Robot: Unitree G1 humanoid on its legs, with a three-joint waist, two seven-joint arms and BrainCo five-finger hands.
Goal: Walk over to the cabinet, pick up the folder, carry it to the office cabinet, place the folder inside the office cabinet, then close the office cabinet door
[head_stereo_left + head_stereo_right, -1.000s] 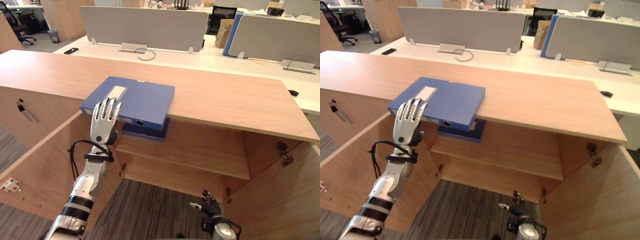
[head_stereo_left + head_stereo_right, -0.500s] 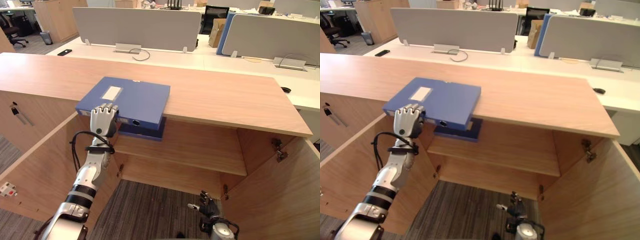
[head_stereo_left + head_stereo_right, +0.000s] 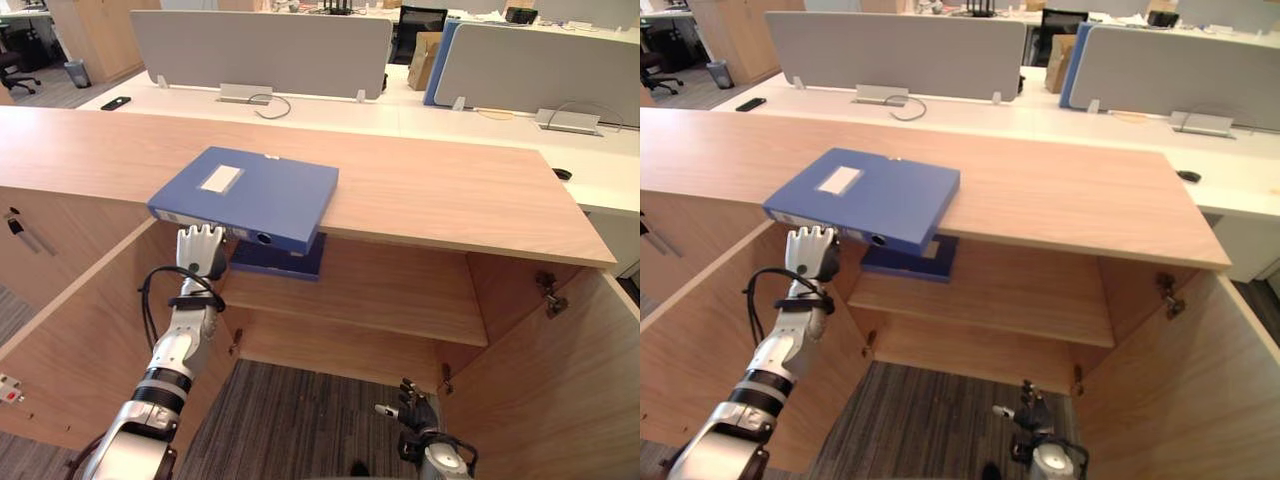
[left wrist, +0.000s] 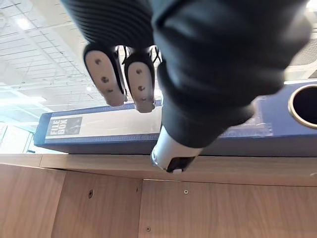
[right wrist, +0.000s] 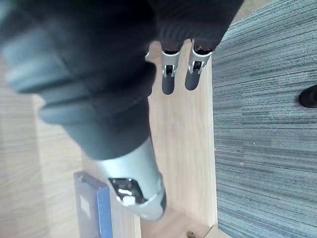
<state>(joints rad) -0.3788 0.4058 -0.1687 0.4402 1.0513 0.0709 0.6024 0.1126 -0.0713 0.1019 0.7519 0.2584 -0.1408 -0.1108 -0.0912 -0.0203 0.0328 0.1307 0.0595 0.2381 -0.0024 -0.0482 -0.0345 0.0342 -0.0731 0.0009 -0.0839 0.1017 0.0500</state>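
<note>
The left hand (image 3: 201, 252) has dropped from the front of the folder (image 3: 260, 195), where its fingertips reached the top a second ago, to just under its front edge, fingers straight, pointing up and gripping nothing. The folder lies where it was on the cabinet top (image 3: 450, 190), one corner jutting over the front, above a darker folder (image 3: 290, 264) on the shelf (image 3: 400, 295). The right hand (image 3: 415, 408) hangs low as before, fingers loose and empty

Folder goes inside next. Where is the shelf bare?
The shelf is bare from the dark folder at its left end to the right wall. Crowded at left: the blue folder overhangs there, left hand below it.
</note>
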